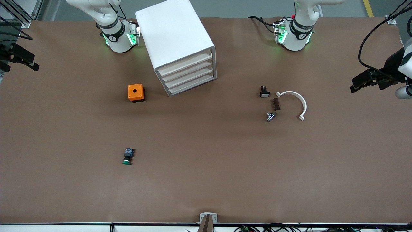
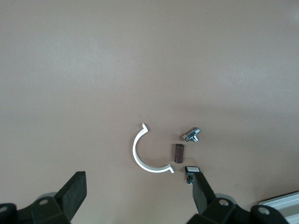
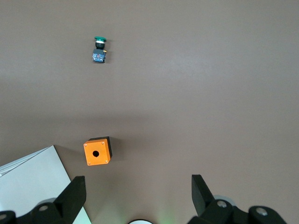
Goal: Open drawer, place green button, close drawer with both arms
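The white cabinet (image 1: 175, 38) stands between the two arm bases, and its four alike drawers (image 1: 188, 75) are all pushed in. The button (image 1: 128, 156), with its green cap, lies on the brown table nearer the front camera than the orange cube, toward the right arm's end. It also shows in the right wrist view as button (image 3: 99, 49). My right gripper (image 3: 137, 183) hangs open and empty high over the right arm's end of the table. My left gripper (image 2: 138, 179) is open and empty, high over the left arm's end.
An orange cube (image 1: 136, 92) with a round hole sits beside the cabinet. Toward the left arm's end lie a black switch (image 1: 264, 92), a brown piece (image 1: 276, 104), a metal bolt (image 1: 270, 116) and a white curved clip (image 1: 296, 103).
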Available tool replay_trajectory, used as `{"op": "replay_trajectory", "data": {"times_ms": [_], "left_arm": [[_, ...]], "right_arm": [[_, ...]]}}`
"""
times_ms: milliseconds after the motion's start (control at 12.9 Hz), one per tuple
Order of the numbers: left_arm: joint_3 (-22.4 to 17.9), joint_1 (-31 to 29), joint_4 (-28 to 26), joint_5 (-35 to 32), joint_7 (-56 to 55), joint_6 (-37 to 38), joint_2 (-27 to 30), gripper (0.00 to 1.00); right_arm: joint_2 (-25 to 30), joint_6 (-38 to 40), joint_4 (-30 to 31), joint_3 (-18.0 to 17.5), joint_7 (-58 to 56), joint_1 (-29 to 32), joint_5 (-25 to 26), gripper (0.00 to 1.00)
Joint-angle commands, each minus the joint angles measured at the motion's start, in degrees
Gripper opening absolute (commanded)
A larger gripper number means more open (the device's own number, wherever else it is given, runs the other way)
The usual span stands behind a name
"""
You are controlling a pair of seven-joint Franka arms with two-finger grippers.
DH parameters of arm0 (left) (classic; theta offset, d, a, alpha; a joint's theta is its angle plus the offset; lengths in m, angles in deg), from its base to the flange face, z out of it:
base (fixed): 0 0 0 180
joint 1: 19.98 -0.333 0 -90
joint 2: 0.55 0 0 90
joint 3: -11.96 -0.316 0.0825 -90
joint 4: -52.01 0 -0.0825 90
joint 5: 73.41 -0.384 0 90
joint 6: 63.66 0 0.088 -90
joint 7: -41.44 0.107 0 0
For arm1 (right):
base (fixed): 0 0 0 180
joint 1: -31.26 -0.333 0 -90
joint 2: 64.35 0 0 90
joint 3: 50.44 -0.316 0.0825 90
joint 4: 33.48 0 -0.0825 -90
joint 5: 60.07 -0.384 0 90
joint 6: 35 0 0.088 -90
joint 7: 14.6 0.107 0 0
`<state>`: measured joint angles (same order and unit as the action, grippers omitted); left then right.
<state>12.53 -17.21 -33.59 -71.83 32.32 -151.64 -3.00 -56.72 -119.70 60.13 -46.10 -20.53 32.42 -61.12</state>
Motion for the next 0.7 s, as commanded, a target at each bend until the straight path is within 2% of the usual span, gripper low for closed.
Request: {"op": "replay_trajectory", "data": {"times_ms": [0,621], "left_arm": [[-0.4,0.3,-0.1,-0.5,0.9,-0.1,0.7,1.00],[-0.9,-1.4,-0.1,-0.5,0.2,-0.2,-1.7,1.00]], "right_arm": [[1.4,-0.1,1.2,-0.9,0.5,1.0,0.5,1.00],[1.4,-0.1,1.2,-1.3,0.5,0.4,-0.1,1.00]]}}
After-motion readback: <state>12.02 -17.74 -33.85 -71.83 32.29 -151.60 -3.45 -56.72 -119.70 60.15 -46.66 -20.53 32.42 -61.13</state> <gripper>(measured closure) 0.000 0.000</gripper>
